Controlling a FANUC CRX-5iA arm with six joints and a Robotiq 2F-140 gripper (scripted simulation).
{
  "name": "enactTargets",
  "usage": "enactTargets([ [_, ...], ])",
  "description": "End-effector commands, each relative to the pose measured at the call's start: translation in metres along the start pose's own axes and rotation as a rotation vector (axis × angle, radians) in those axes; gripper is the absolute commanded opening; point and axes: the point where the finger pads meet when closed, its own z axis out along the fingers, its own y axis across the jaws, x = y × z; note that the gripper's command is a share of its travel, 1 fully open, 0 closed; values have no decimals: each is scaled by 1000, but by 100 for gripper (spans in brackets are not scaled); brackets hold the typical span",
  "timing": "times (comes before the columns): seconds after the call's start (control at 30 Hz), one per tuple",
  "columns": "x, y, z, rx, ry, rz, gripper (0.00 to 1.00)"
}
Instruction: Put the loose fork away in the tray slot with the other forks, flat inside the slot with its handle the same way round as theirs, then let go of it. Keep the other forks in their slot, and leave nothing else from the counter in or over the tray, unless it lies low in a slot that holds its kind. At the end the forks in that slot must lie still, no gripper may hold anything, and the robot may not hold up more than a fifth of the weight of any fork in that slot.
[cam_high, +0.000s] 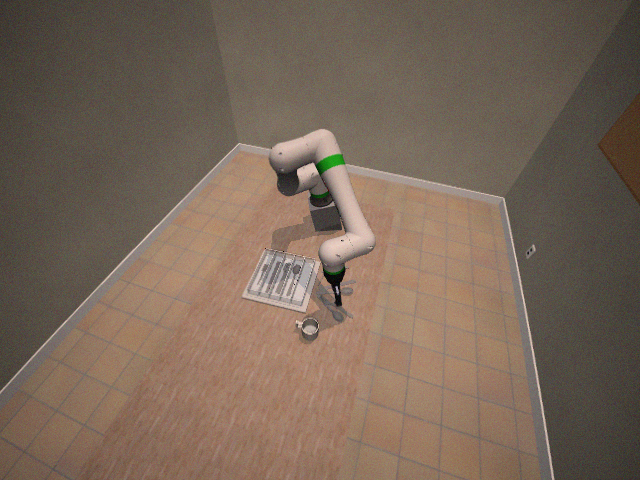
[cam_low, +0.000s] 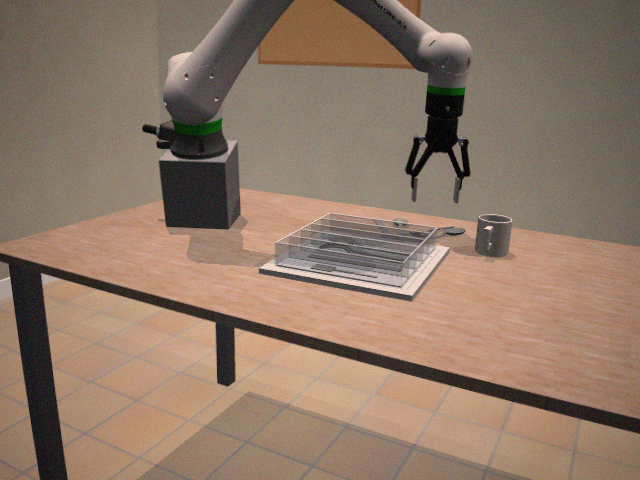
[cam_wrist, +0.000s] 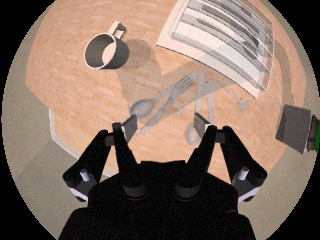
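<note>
wooden table (cam_low: 516, 310), tiled floor (cam_low: 129, 382), grey walls (cam_low: 77, 77)

The only lettering in view is a line of small dark print on the white upper link of the arm (cam_low: 392, 23), seen at the top edge of the exterior view. It is too small and blurred to make out for certain. No other text, label or number can be read in any view.

White rounded arm (cam_low: 217, 67), green joint bands, black pincer (cam_low: 435, 195), dark grey pedestal (cam_low: 173, 206).
</note>
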Motion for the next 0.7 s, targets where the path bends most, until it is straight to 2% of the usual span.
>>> enactTargets([
  [0.0, 0, 0, 0, 16, 42, 276, 17],
  [0.07, 0, 0, 0, 16, 42, 276, 17],
  [0.1, 0, 0, 0, 19, 52, 399, 17],
  [0.4, 0, 0, 0, 40, 112, 728, 17],
  [0.67, 0, 0, 0, 40, 112, 728, 17],
])
